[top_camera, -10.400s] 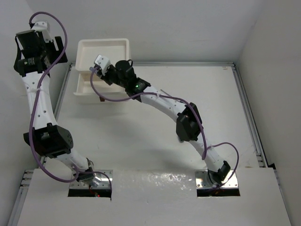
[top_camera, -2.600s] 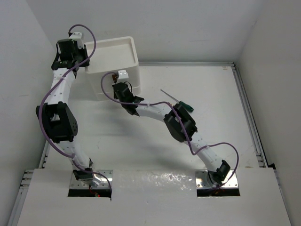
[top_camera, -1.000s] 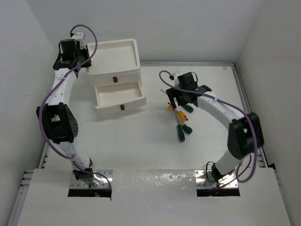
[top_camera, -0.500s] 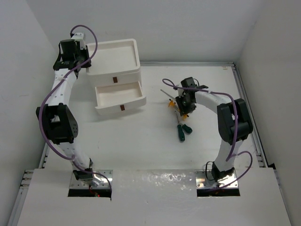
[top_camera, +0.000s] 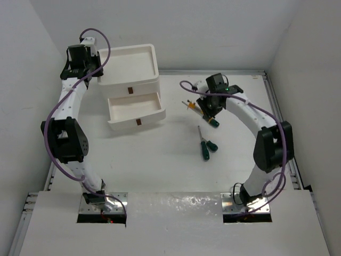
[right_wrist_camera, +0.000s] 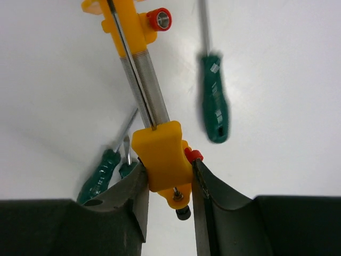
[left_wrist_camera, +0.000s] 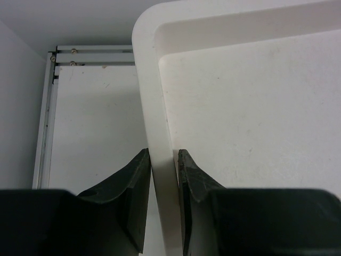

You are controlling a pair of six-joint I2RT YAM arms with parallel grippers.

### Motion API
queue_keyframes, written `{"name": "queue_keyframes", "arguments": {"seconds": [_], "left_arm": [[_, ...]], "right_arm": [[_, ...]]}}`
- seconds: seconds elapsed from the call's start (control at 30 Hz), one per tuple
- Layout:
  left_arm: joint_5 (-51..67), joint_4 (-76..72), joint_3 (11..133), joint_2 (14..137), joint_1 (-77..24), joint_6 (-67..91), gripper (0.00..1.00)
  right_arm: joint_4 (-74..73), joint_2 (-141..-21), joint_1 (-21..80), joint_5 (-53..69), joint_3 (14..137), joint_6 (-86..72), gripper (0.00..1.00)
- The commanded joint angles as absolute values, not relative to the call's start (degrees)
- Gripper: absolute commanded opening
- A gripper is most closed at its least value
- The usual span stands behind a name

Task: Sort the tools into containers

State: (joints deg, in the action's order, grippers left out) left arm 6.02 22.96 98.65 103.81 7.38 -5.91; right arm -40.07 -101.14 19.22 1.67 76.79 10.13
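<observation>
The right gripper (right_wrist_camera: 168, 178) is squeezing the yellow tool (right_wrist_camera: 152, 96) tight between its fingers. Three green screwdrivers (right_wrist_camera: 214, 104) are lying on the table (top_camera: 160, 165) just beside it. Far left, the left gripper (left_wrist_camera: 162, 165) is pinching the white container (top_camera: 130, 88) by its top rim.

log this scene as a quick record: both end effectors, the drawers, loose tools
left end effector: shut on the rim of the top tray
right end effector: shut on yellow tool
upper drawer: closed
lower drawer: pulled open, nothing seen inside
two green screwdrivers: side by side on table
third green screwdriver: close by right end effector
</observation>
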Motion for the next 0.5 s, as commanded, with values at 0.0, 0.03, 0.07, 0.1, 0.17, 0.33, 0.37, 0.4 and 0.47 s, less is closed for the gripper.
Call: {"name": "queue_keyframes", "arguments": {"seconds": [0.0, 0.03, 0.07, 0.1, 0.17, 0.33, 0.37, 0.4, 0.47], "left_arm": [[6.68, 30.59, 97.38, 103.36, 7.12, -7.38, 0.00], [6.68, 30.59, 97.47, 103.36, 7.12, -7.56, 0.00], [6.59, 30.59, 97.38, 103.36, 7.03, -7.47, 0.00], [6.42, 30.67, 97.47, 103.45, 7.12, -7.47, 0.00], [6.24, 30.67, 97.47, 103.53, 7.03, -7.38, 0.00], [6.42, 31.81, 98.44, 104.24, 7.12, -7.21, 0.00], [6.15, 31.90, 98.44, 104.24, 7.03, -7.21, 0.00], [5.89, 31.99, 98.35, 104.24, 7.03, -7.21, 0.00], [5.63, 32.17, 98.26, 104.06, 7.12, -7.29, 0.00]], "right_arm": [[-41.91, -93.96, 20.74, 1.67, 86.82, 13.97, 0.00], [-42.62, -93.78, 22.57, 1.32, 91.19, 14.41, 0.00], [-43.76, -94.39, 24.41, -0.51, 93.75, 15.46, 0.00], [-46.21, -95.18, 26.70, -2.70, 96.30, 18.51, 0.00], [-48.50, -99.48, 34.60, -6.66, 104.82, 22.13, 0.00], [-52.91, -112.57, 46.83, -5.80, 124.44, 33.91, 0.00], [-51.95, -115.72, 48.24, -6.58, 124.71, 38.10, 0.00], [-50.03, -117.14, 49.30, -8.33, 124.54, 40.41, 0.00], [-48.26, -121.44, 51.76, -9.75, 124.19, 43.41, 0.00]]}}
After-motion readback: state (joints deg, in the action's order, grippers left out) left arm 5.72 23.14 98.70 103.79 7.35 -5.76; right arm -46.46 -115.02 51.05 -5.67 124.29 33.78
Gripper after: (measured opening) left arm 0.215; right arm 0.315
